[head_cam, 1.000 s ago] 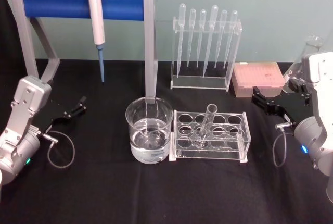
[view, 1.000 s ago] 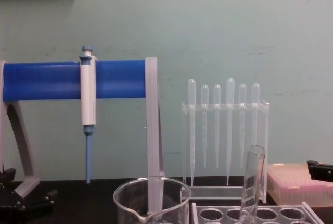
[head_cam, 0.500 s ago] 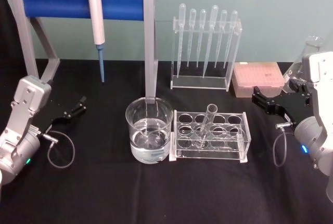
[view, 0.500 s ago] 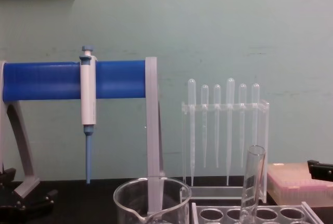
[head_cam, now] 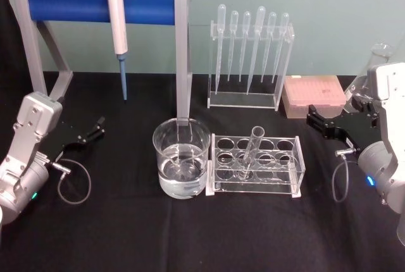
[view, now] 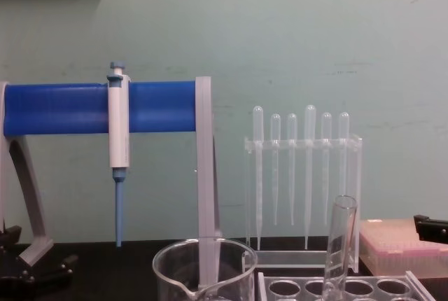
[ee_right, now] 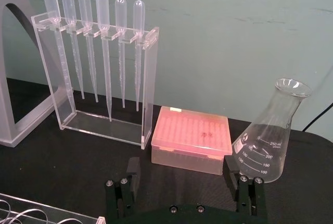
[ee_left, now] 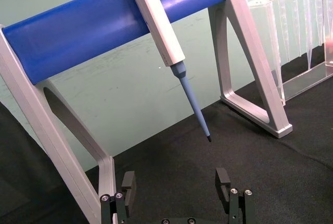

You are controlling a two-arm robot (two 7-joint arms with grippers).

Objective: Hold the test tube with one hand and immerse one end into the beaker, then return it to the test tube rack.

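Note:
The test tube point(head_cam: 251, 152) stands tilted in a hole of the clear rack point(head_cam: 286, 166) at the table's middle, its open rim up; the chest view shows the test tube point(view: 341, 245) too. Just left of the rack stands the beaker point(head_cam: 181, 158), with clear liquid in its lower part, and the beaker point(view: 203, 264) also appears in the chest view. My left gripper point(head_cam: 98, 128) rests open at the far left, well away from both. On the far right my right gripper point(head_cam: 311, 119) is open and holds nothing. The wrist views show the left gripper point(ee_left: 176, 185) and the right gripper point(ee_right: 182, 169) with their jaws apart.
A blue-barred stand point(head_cam: 95, 0) holds a white-and-blue pipettor point(head_cam: 117, 25) behind the beaker. Behind the tube rack is a clear rack of plastic pipettes point(head_cam: 250, 57). A pink tip box point(head_cam: 313, 95) and a glass flask point(ee_right: 268, 135) sit at the back right.

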